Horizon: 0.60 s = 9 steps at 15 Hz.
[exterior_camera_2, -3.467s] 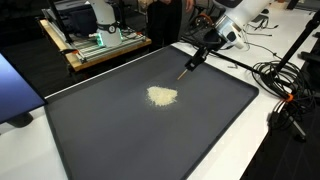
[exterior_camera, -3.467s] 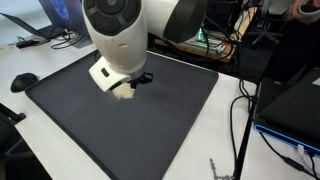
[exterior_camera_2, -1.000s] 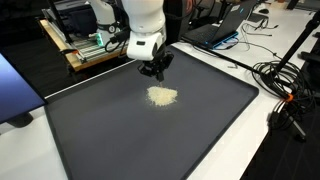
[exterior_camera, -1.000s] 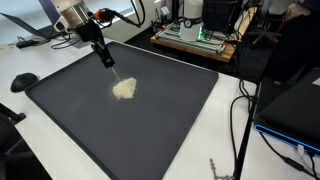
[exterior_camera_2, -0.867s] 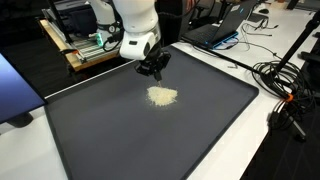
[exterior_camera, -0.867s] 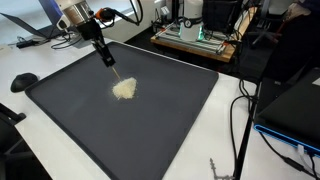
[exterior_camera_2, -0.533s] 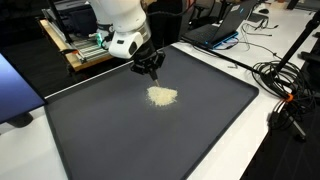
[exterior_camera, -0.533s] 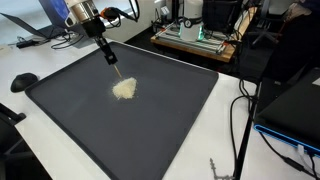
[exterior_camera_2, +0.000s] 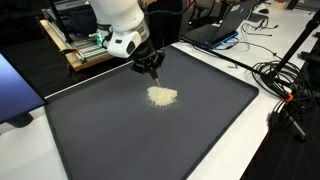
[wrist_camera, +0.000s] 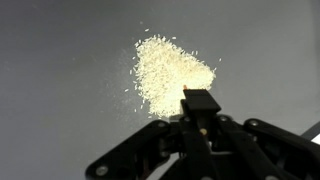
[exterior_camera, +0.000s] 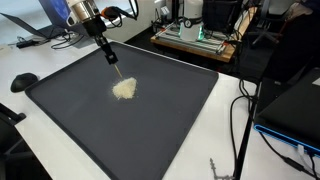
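A small pile of pale grains (exterior_camera: 124, 89) lies on a large black mat (exterior_camera: 160, 130), also seen in the other exterior view (exterior_camera_2: 163, 96) and the wrist view (wrist_camera: 168, 72). My gripper (exterior_camera: 105, 55) hangs above the mat just beyond the pile, toward the mat's far edge (exterior_camera_2: 152, 68). It is shut on a thin wood-coloured stick-like tool (wrist_camera: 200, 105) that points down at the pile's edge. The tool's tip (exterior_camera: 118, 72) is just above the mat, close to the grains.
The mat (exterior_camera_2: 200, 130) covers a white table. A black mouse (exterior_camera: 24, 81) sits by one mat corner. Cables (exterior_camera_2: 280, 75) trail along one side. A blue screen (exterior_camera_2: 10, 90) and a wooden cart with electronics (exterior_camera_2: 95, 45) stand nearby.
Over the last second the arm has swung a little toward the mat's far edge with the tool in it. The pile looks unchanged.
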Tool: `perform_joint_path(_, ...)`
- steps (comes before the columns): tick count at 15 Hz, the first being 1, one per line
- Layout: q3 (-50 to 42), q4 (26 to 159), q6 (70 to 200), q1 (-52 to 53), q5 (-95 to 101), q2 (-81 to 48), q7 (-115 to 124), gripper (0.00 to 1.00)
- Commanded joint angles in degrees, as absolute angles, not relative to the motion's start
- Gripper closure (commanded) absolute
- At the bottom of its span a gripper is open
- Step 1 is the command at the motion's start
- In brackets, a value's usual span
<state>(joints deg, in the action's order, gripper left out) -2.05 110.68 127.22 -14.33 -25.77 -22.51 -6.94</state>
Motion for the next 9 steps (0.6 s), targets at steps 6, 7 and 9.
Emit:
perform_joint_path(6, -1.9, 111.4, 129.7, -22.2, -47.0, -26.5, -18.6, 0.97)
perform_joint_path(7, -2.1, 111.4, 129.4, -23.2, -49.7, -27.1, -20.7, 0.97)
perform_joint_path(9, -2.6, 111.7, 129.1, -24.6, -54.2, -28.2, -24.5, 0.97)
